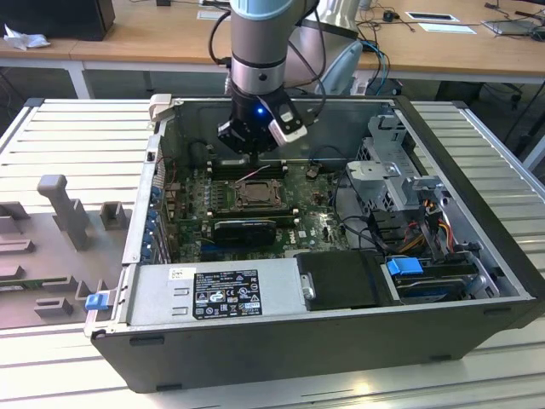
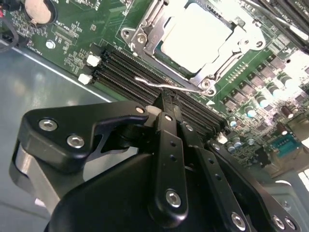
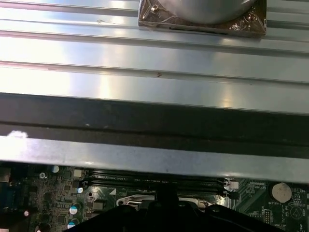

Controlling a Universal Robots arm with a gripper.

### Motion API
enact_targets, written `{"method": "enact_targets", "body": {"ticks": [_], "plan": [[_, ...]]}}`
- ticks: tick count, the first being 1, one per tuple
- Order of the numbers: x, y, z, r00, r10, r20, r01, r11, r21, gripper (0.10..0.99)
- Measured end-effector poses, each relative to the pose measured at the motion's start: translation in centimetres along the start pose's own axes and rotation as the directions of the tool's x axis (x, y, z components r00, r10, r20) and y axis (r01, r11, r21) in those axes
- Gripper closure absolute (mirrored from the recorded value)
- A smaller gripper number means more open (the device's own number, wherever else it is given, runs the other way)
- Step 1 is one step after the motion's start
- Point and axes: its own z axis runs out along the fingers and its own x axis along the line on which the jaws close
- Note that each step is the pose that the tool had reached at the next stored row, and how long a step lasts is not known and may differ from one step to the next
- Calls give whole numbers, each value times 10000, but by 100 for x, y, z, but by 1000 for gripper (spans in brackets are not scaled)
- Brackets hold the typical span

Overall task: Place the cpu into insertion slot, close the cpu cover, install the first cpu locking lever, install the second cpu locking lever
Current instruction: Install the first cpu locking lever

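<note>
You see an open computer case (image 1: 477, 294) lying on a ribbed metal table (image 1: 77, 136), with a power supply (image 1: 217, 291) along its near wall and a drive cage (image 1: 392, 175) toward the exterior view's right. On the green board (image 2: 77, 36), your second wrist view shows black memory slots (image 2: 125, 63) and a coin battery (image 2: 38, 9). A grey fixture (image 1: 68, 213) stands on the table at the exterior view's left, and wooden desks (image 1: 153, 38) run behind.

My exterior view looks down at a slant from well back, taking in the whole open computer case (image 1: 324, 281) on the ribbed worktop (image 1: 77, 136). My second wrist view sits close above the green circuit board (image 2: 72, 29), looking past the gripper (image 2: 166, 108). My first wrist view faces the case wall (image 3: 154, 125). Both wrist views share the memory slots (image 2: 125, 63) (image 3: 154, 183).
</note>
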Motion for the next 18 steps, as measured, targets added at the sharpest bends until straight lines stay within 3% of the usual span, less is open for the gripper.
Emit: {"method": "enact_targets", "body": {"ticks": [10, 18], "plan": [[-139, -19, 87, 10000, -28, -2, 28, 10000, 20, 980], [-197, -38, 164, 10000, -33, -3, 33, 10000, 22, 980]]}}
